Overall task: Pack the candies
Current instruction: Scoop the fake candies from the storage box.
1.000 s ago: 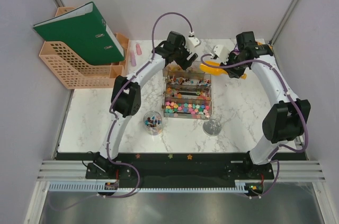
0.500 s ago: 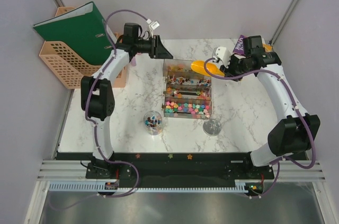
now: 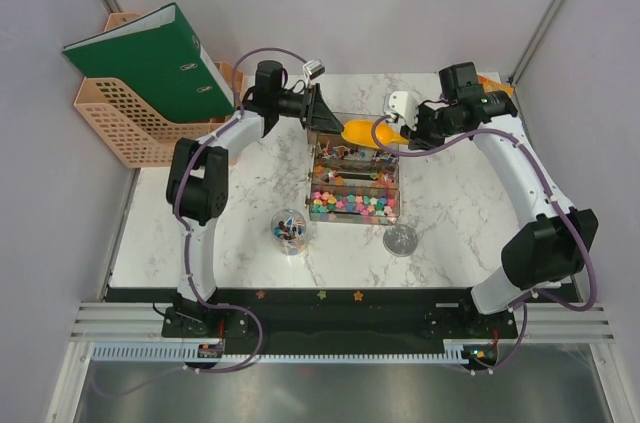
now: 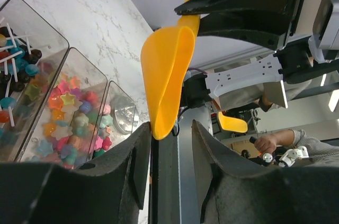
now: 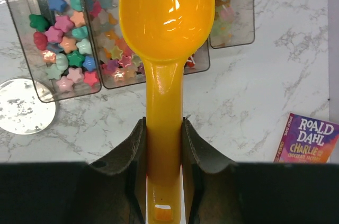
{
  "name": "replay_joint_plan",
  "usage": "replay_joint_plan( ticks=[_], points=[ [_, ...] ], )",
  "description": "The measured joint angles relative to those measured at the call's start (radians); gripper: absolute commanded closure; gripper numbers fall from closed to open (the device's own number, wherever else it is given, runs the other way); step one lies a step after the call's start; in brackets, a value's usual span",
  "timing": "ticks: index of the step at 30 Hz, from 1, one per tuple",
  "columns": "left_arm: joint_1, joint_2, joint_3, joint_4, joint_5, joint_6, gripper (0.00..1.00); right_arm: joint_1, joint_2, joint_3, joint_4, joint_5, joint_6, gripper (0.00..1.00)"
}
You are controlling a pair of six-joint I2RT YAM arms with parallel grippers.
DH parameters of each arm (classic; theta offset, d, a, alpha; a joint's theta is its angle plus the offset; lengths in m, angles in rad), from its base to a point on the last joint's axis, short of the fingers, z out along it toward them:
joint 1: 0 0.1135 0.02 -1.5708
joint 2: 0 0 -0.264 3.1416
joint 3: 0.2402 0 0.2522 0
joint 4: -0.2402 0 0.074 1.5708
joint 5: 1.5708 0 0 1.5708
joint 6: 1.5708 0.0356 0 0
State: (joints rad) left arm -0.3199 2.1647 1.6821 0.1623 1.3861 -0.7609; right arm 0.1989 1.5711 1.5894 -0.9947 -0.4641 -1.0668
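Note:
The candies [image 3: 352, 205] are small multicoloured stars in the front compartment of a clear box [image 3: 392, 175]; they also show in both wrist views [image 4: 69, 113] [image 5: 63, 44]. My right gripper [image 3: 408, 131] [image 5: 164, 123] is shut on the handle of an orange scoop [image 3: 360, 130] [image 5: 164, 17]. The scoop's bowl hangs over the back of the box, and no candies show in it. My left gripper [image 3: 320, 111] [image 4: 170, 128] hovers at the box's back-left corner. Its jaws are partly apart with the scoop [image 4: 167, 75] tip between them. A clear cup [image 3: 289, 230] holding some candies stands in front of the box.
A round silver lid [image 3: 400, 240] [image 5: 24, 105] lies on the marble at the box's front right. An orange file rack with a green binder [image 3: 150, 73] stands at the back left. A Roald Dahl book [image 5: 307, 139] lies at the back right, near my right wrist.
My left arm swung out to the back left, then came back to the box's corner with its jaws narrower. My right gripper carried the scoop leftward over the back of the box.

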Motion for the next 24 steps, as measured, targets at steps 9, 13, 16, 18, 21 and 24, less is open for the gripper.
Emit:
replay_joint_plan(
  ticks=[9,13,16,18,21,24],
  points=[
    [0.006,0.006,0.004,0.031,0.004,-0.027,0.59,0.043,0.023,0.007,-0.016,0.026,-0.015,1.00],
    [0.008,0.017,0.004,0.035,0.004,-0.028,0.62,0.058,0.032,0.018,-0.016,0.037,-0.015,1.00],
    [0.007,0.025,0.004,0.035,0.005,-0.029,0.68,0.071,0.037,0.018,-0.016,0.043,-0.015,1.00],
    [0.006,0.029,0.004,0.036,0.004,-0.030,0.73,0.077,0.040,0.019,-0.016,0.044,-0.014,1.00],
    [0.005,0.038,0.004,0.038,0.003,-0.032,0.96,0.082,0.047,0.027,-0.019,0.046,-0.011,1.00],
    [0.005,0.042,0.005,0.056,0.005,-0.030,0.98,0.084,0.050,0.031,-0.024,0.048,0.001,1.00]
  ],
)
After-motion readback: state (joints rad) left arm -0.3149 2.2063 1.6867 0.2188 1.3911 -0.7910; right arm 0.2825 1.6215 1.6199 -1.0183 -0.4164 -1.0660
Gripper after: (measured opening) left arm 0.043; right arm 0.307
